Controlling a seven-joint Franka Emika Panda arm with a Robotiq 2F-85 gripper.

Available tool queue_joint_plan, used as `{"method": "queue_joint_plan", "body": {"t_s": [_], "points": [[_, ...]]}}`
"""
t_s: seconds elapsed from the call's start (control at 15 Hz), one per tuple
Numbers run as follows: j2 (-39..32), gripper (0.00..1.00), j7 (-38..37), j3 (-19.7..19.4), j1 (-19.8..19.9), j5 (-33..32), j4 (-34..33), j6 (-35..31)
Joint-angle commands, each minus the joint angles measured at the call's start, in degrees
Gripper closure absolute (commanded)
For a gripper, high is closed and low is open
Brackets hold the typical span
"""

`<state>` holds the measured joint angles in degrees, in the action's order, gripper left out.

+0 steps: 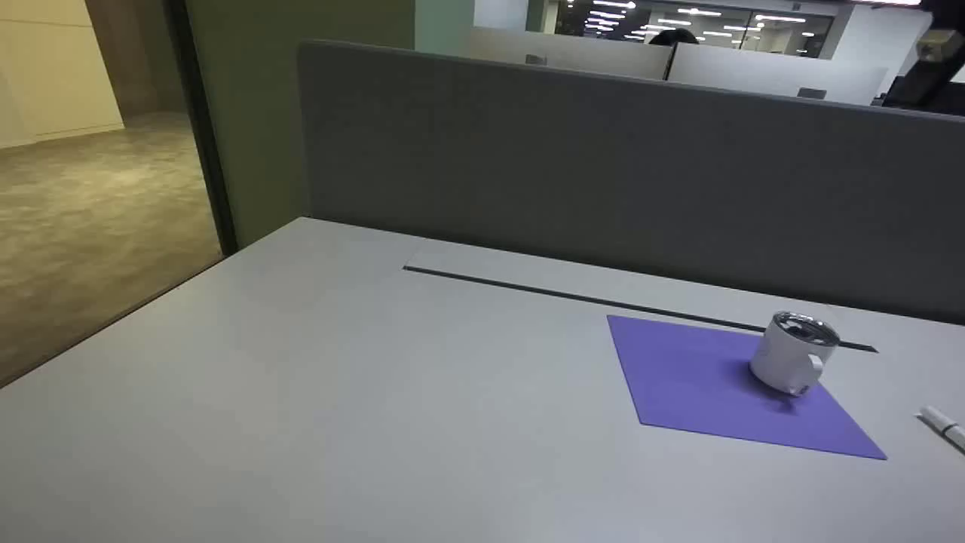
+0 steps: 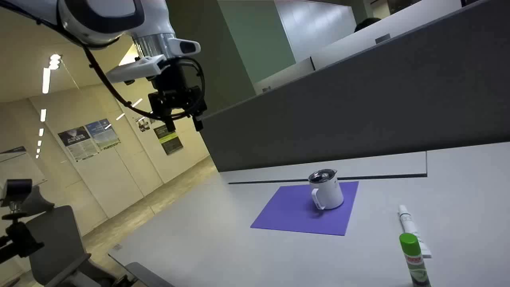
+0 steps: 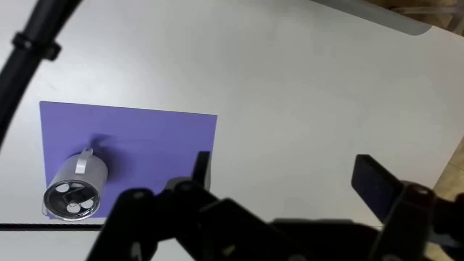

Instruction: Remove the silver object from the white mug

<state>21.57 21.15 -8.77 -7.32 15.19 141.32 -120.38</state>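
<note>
The white mug (image 1: 784, 366) stands upright on the purple mat in both exterior views (image 2: 328, 195). It also shows at the lower left of the wrist view (image 3: 92, 168), with its handle. A shiny dark, see-through lid with a silvery rim (image 3: 72, 200) covers its top; it also shows in the exterior views (image 1: 807, 328) (image 2: 322, 175). No separate silver object shows; the inside of the mug is hard to make out. My gripper (image 2: 184, 126) is high above the table, well away from the mug. In the wrist view its fingers (image 3: 281, 163) are wide apart with nothing between them.
The purple mat (image 1: 686, 377) lies on the white table (image 1: 377, 415) before a grey partition (image 1: 603, 173). A dark slot (image 1: 528, 289) runs along the table's back. A white tube (image 2: 410, 227) and a green-capped can (image 2: 414, 263) are beside the mat.
</note>
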Motion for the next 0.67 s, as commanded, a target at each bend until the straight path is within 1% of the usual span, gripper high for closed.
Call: {"method": "queue_joint_plan", "body": {"t_s": [0.0,0.53,0.6], "points": [[-0.12,0.00,0.38,1.24,1.33,0.50,-0.12,0.18],[-0.10,0.00,0.43,1.24,1.33,0.49,-0.13,0.10],[-0.62,0.00,1.39,1.44,1.40,-0.12,-0.24,-1.51]]}}
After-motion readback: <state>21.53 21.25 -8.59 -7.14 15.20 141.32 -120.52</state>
